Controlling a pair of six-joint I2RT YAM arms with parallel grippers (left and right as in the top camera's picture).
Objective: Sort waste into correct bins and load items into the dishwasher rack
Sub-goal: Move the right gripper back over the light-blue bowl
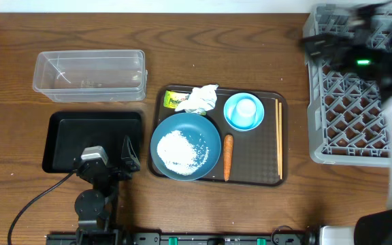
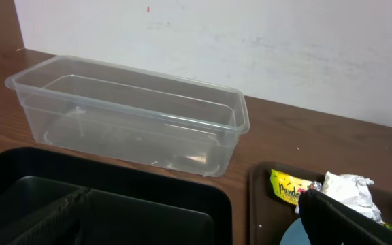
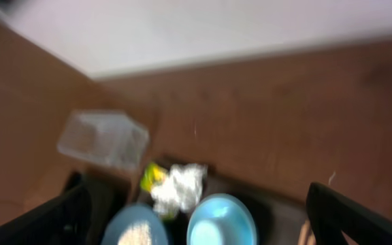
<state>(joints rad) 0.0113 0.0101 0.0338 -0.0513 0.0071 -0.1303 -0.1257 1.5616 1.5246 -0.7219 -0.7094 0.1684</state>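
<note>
The left gripper (image 1: 112, 155) hovered over the near right corner of the black tray (image 1: 63, 136), its jaws spread wide with nothing between them. Just behind that tray the clear tub (image 1: 89, 75) stood on the tabletop (image 1: 203, 41). To their right lay the brown serving tray (image 1: 260, 170), carrying the dark-blue plate (image 1: 186, 146) with white rice (image 1: 181, 148) heaped on it, the carrot (image 1: 228, 156) just beside the plate's right edge, and the chopsticks (image 1: 279, 139) lying together along the tray's right side. The white cup (image 1: 246, 107) sat inside the light-blue bowl (image 1: 243, 112) at the back, with the crumpled napkin (image 1: 201, 99) partly over the yellow-green wrapper (image 1: 175, 101) to its left. The right gripper (image 3: 213, 214), blurred in both views, was above the far left corner of the grey rack (image 1: 349, 116) at the tabletop's right end, its jaws wide apart and holding nothing.
</note>
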